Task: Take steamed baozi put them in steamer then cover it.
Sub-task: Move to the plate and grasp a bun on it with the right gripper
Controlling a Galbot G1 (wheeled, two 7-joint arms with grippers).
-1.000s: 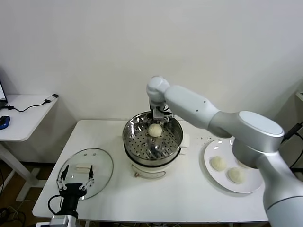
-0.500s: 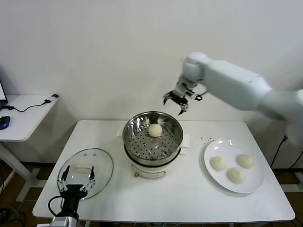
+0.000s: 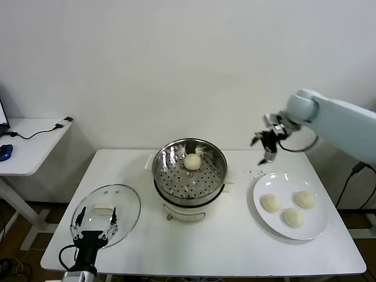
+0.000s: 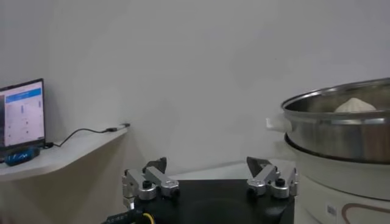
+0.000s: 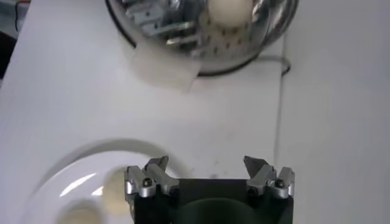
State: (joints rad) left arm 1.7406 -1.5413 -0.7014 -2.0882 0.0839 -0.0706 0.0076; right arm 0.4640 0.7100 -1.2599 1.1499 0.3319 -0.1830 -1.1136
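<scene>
A round shiny steel steamer (image 3: 189, 171) with a perforated floor sits on a white electric pot base (image 3: 187, 210) near the middle of the white table (image 3: 223, 244). One small off-white dough bun (image 3: 192, 161) lies inside it, toward the far wall of the basket. In the left wrist view only the rounded top of that bun (image 4: 355, 105) clears the steamer rim (image 4: 341, 125), and the basket itself runs out of the picture. In the right wrist view the same bun (image 5: 230, 9) is cut by the picture's edge.

Three more off-white buns (image 3: 270, 202) (image 3: 305, 200) (image 3: 293, 218) rest close together on a flat white plate (image 3: 317, 228) on the robot's right side of the table, well apart from the steamer. The right wrist view catches only part of that plate (image 5: 67, 176), with one bun (image 5: 114, 185) half hidden behind the gripper body.

The round clear glass lid (image 3: 107, 214) with metal rim and white bar handle (image 3: 103, 208) lies flat on the table to the robot's left of the steamer.

The right gripper (image 3: 264, 145) hangs in the air between steamer and plate, above the plate's far edge, fingers spread and holding nothing; its upper arm leaves the picture. The left gripper (image 3: 93, 228) is raised over the near edge of the lid, fingers likewise apart and empty, its arm mostly out of sight.
</scene>
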